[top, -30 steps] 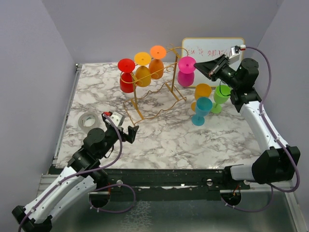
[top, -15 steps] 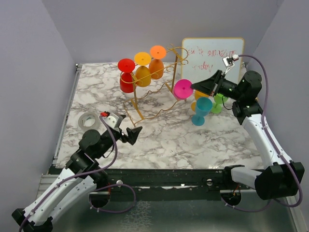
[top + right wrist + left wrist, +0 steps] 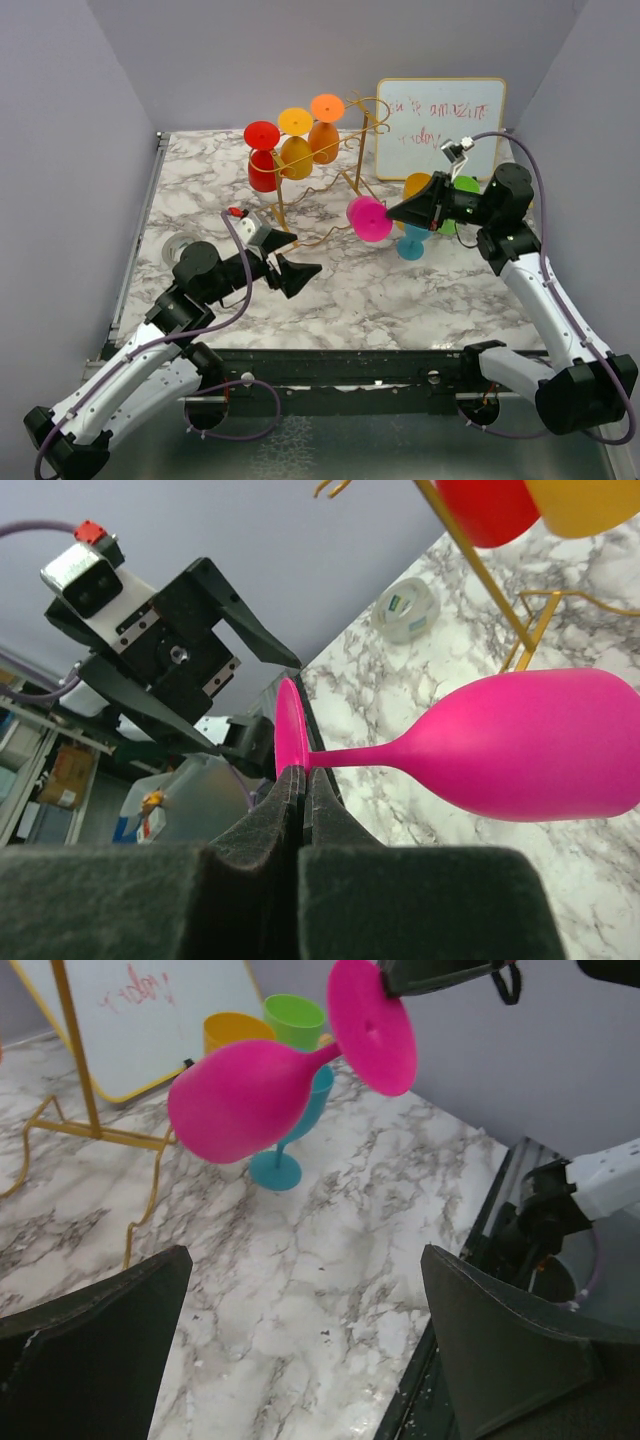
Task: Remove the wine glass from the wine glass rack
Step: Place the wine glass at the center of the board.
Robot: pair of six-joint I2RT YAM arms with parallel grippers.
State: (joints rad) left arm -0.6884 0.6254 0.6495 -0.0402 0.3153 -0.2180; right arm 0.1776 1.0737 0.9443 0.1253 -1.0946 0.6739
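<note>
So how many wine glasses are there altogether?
7: red glass, yellow glass, orange glass on the gold rack; pink glass in the right gripper; amber glass, green glass, teal glass standing near the whiteboard. None looks hidden.

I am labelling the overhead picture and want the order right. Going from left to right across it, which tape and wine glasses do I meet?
Roll of tape → red wine glass → yellow wine glass → orange wine glass → pink wine glass → teal wine glass, with the amber wine glass behind it → green wine glass.

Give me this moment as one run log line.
right gripper: shut on pink wine glass foot | glass: off wine glass rack, sideways in air | left gripper: open, empty
</note>
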